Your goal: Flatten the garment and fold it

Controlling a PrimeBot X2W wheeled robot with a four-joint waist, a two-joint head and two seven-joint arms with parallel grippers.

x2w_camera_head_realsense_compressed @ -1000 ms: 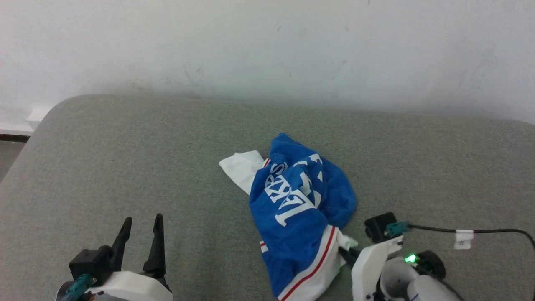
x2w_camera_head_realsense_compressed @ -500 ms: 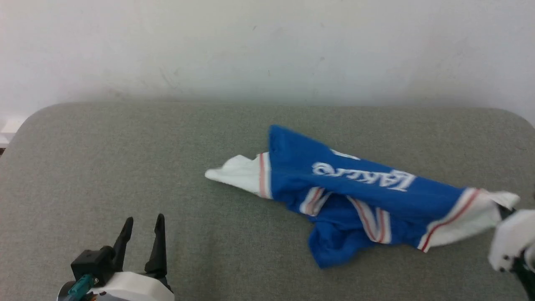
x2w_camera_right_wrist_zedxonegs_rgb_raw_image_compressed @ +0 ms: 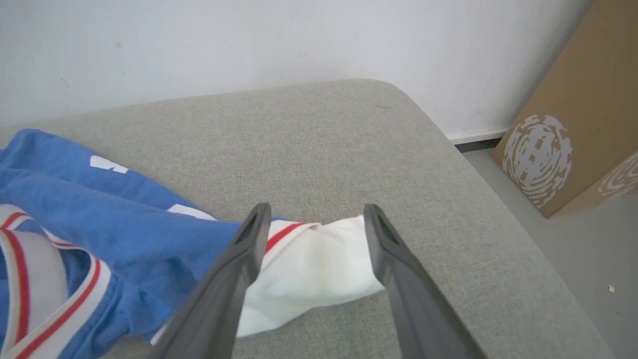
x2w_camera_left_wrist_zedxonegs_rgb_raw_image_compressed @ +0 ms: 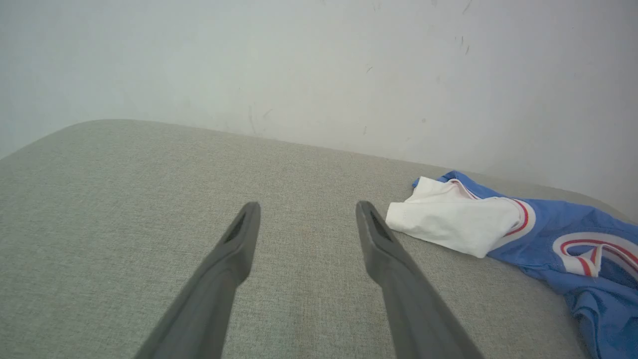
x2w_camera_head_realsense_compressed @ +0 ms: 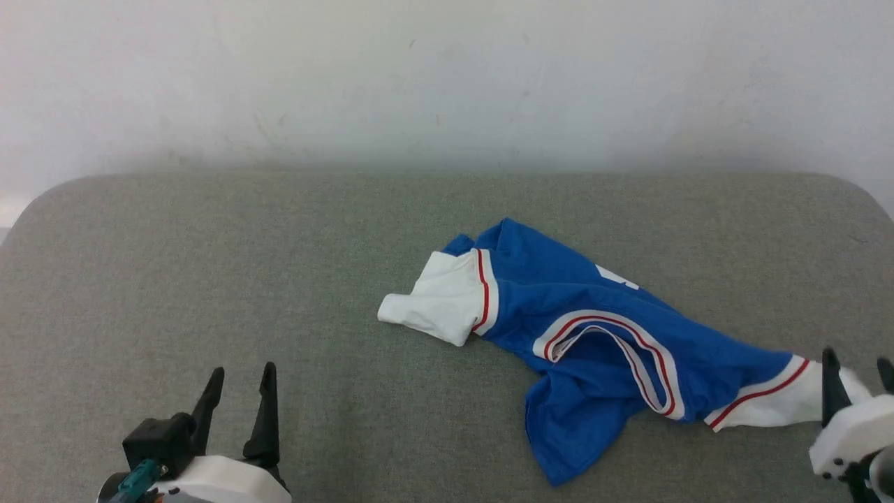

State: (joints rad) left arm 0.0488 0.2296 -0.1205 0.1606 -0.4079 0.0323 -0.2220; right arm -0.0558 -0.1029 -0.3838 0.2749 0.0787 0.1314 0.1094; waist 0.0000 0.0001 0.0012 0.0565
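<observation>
The left hand [x2w_camera_head_realsense_compressed: 242,369] hangs low on the left, fingers spread, pointing forward. The right hand [x2w_camera_head_realsense_compressed: 858,358], low at far right, is likewise parted.

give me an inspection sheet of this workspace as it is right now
surface: grey fabric pad with rounded corners
job's things: shirt, blue, crumpled and drawn out slantwise, neither flat nor folded; white sleeve at its left end, second sleeve at its right end
clutter: nothing seen
grippers: left claw open, over bare pad, apart from the shirt; right claw open, fingers either side of the second sleeve's end, contact cannot be told
cables: teal plug at the left wrist
surroundings: white wall behind the pad; cardboard box on the floor past the pad's right corner
</observation>
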